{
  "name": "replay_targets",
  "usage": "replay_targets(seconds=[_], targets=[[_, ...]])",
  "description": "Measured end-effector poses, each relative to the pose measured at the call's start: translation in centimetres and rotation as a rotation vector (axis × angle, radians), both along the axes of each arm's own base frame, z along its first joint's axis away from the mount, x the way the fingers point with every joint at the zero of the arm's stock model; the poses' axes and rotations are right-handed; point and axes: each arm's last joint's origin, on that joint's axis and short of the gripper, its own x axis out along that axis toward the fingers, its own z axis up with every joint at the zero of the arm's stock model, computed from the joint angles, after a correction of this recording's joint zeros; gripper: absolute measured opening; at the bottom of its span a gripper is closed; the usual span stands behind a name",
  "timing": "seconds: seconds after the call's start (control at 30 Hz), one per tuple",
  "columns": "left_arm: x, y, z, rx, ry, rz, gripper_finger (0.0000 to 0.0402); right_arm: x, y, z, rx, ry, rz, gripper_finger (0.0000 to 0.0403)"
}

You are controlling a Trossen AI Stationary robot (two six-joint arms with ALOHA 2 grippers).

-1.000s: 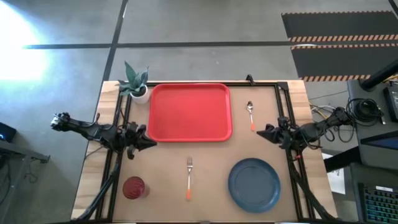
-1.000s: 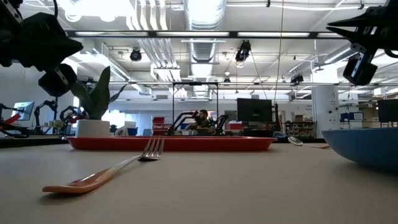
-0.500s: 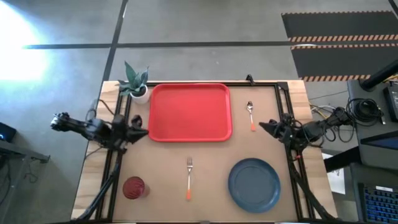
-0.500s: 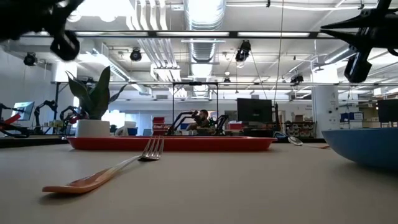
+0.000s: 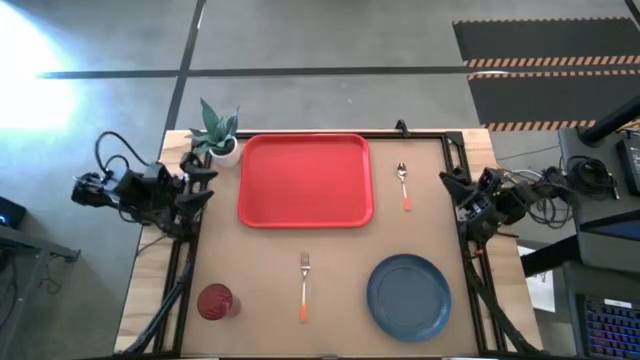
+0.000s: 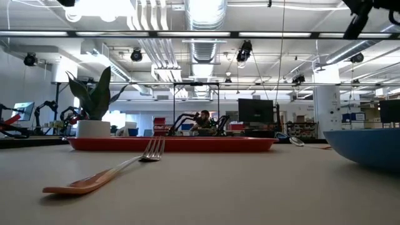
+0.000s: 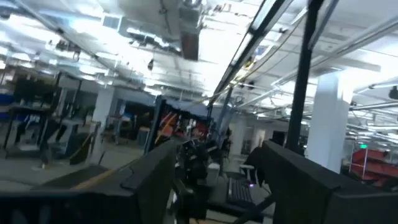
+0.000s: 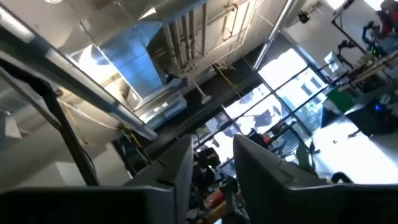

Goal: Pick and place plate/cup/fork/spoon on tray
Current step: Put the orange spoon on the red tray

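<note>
From my high view the red tray (image 5: 306,181) sits empty at the table's far middle, with the spoon (image 5: 403,184) just beside its right edge, the fork (image 5: 304,285) on the near middle, the cup (image 5: 215,301) near-left and the plate (image 5: 408,296) near-right; all 4 lie off the tray. My left gripper (image 5: 196,180) hangs at the table's left edge and my right gripper (image 5: 455,188) at the right edge, both well apart from everything. In the low view the fork (image 6: 103,175) lies flat, tines toward the tray (image 6: 172,144), and the plate's rim (image 6: 365,147) rises at the side. The left wrist view shows fingers (image 7: 152,180) spread with nothing between them; the right wrist view shows fingers (image 8: 180,165) parted, also empty, though how wide is hard to judge. I expect the plate to be stiff, heaviest and slick, best pinched at its rim; the cup light and slightly yielding, taken across its wall; cutlery thin, gripped mid-handle
</note>
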Motion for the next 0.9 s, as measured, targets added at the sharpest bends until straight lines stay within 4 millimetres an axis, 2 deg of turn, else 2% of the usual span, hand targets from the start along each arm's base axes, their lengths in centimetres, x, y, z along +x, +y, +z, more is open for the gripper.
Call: replay_targets(seconds=[0.13,0.2,0.27,0.33,0.43,0.57,0.7,0.9], targets=[[-0.5,0.1,2.0,0.046,-0.036,0.019,0.0225,0.8,0.7,4.6,-0.159,0.046,0.042,0.0144],[-1.1,0.3,2.8,0.065,-0.03,0.025,0.0225,1.3,0.9,7.2,-0.205,0.123,0.057,0.0149],[-1.6,0.5,3.3,0.073,-0.011,0.024,0.0225,1.9,1.2,9.1,-0.217,0.276,0.066,0.015],[-2.1,0.6,3.4,0.086,0.029,0.023,0.0225,3.6,1.8,10.2,-0.198,0.497,0.053,0.0148],[-2.6,0.8,3.4,0.093,0.062,0.02,0.0225,5.8,2.6,10.6,-0.144,0.838,0.014,0.0145],[-3.0,0.9,3.3,0.09,0.055,0.019,0.0225,6.3,2.1,11.4,-0.008,1.107,-0.09,0.0144],[-3.4,1.0,3.3,0.087,0.045,0.019,0.0225,6.6,1.5,11.2,0.133,1.277,-0.179,0.0143],[-4.2,1.4,2.5,0.092,0.101,0.044,0.0225,7.8,0.5,9.2,0.294,1.428,-0.188,0.0141]])
